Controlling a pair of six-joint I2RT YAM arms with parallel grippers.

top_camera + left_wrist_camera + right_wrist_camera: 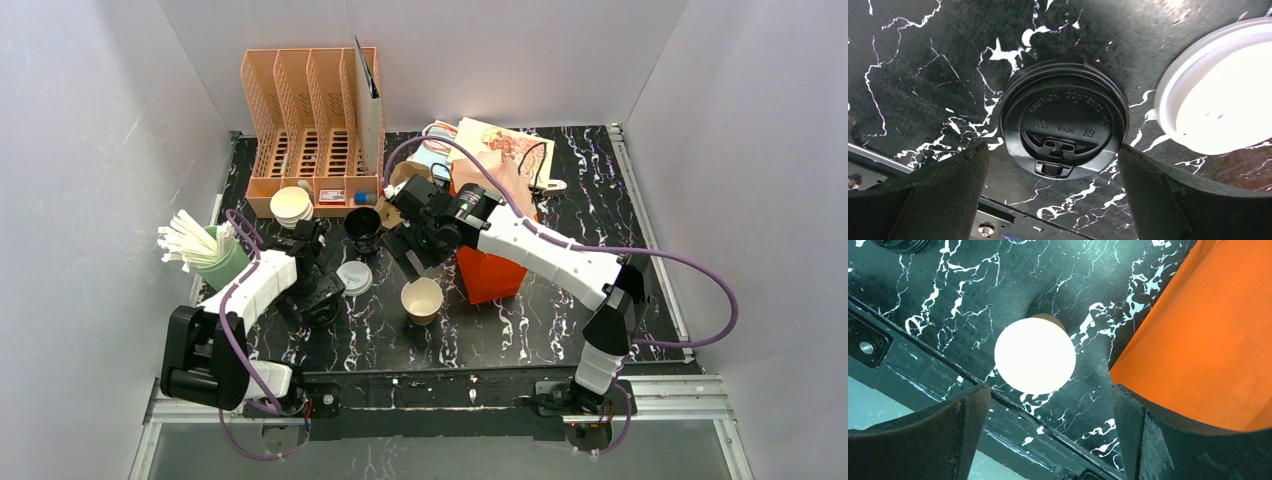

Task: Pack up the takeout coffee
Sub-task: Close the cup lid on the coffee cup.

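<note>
The takeout coffee cup (422,299), brown kraft paper with a white inside, stands upright and lidless on the black marbled table. In the right wrist view the cup (1035,355) sits below and ahead of my open right gripper (1050,389), which is apart from it. In the overhead view the right gripper (412,258) hovers just behind the cup, beside the orange bag (490,268). My left gripper (322,298) is open above a black lid (1064,120) lying flat. A white lid (1220,90) lies just to its right, seen from above as the white lid (354,277).
A black paper cup (363,228) stands behind the white lid. A peach organizer rack (310,130) and stacked white cups (291,205) are at the back left. A green holder of white sticks (212,255) is at the left edge. Printed papers (500,150) lie behind the bag.
</note>
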